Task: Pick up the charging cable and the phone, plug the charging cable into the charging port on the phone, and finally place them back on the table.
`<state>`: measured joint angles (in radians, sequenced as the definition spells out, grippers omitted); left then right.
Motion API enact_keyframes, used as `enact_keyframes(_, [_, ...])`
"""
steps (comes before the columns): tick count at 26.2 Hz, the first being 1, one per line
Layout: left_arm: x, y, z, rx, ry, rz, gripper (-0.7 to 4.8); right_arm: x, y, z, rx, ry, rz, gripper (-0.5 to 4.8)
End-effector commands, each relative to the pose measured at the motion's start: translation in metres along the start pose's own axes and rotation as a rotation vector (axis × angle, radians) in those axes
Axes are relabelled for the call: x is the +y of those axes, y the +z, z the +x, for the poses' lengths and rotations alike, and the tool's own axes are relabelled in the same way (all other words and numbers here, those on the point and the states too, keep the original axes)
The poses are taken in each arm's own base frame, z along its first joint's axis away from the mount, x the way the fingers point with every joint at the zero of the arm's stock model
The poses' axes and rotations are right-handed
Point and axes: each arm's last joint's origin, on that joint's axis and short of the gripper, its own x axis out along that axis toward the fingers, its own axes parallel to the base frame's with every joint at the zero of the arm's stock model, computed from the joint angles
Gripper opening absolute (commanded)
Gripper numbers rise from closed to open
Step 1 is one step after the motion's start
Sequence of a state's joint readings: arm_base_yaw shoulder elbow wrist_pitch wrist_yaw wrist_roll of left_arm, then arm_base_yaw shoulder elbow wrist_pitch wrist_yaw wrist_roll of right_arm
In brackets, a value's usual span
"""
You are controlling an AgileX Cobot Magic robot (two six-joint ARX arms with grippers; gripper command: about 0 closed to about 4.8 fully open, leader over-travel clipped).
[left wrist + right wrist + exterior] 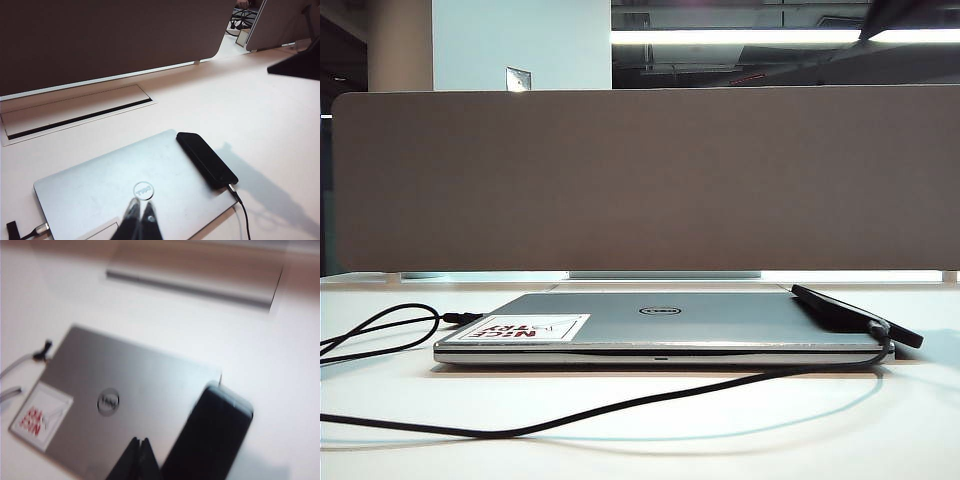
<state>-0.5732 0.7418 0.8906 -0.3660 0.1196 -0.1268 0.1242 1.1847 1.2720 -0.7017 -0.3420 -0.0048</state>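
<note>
The phone (855,315) lies on the laptop's (660,325) right edge, the charging cable (620,405) plugged in and looping across the surface (880,430). Wrist views show the left tool (140,220) and right tool (140,460), both pressed together, empty, above the lid.

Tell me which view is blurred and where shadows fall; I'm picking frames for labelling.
Right wrist view: motion-blurred throughout, the phone soft-edged. Left wrist view: sharp, a dark shadow beside the phone on the table. Exterior view: sharp, bright ceiling lights above the partition.
</note>
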Motion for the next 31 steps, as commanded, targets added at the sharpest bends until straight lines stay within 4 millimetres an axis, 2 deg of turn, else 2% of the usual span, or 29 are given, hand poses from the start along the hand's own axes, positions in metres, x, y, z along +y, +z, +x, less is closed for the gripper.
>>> enact_keyframes(1, [-0.001, -0.002, -0.014, 0.013, 0.001, 0.005, -0.06, 0.011, -0.005, -0.016, -0.181, 0.009, -0.068, -0.08])
enact_keyframes(5, [-0.003, -0.005, -0.026, -0.021, -0.003, -0.003, -0.06, 0.020, -0.024, -0.033, -0.302, 0.026, -0.112, -0.08])
enact_keyframes(9, [-0.002, -0.016, -0.034, -0.049, -0.007, -0.002, -0.06, 0.022, -0.049, -0.044, -0.327, 0.005, -0.116, -0.08])
enact_keyframes(14, [0.001, -0.041, -0.034, -0.109, -0.016, 0.005, -0.06, 0.021, -0.085, -0.043, -0.308, -0.020, -0.115, -0.08])
enact_keyframes(20, [0.005, -0.062, -0.024, -0.065, -0.011, -0.013, -0.06, 0.017, -0.111, -0.034, -0.258, -0.013, -0.096, -0.06])
enact_keyframes(31, [0.008, -0.077, -0.015, -0.066, -0.011, -0.013, -0.06, 0.013, -0.127, -0.023, -0.242, -0.013, -0.095, -0.06])
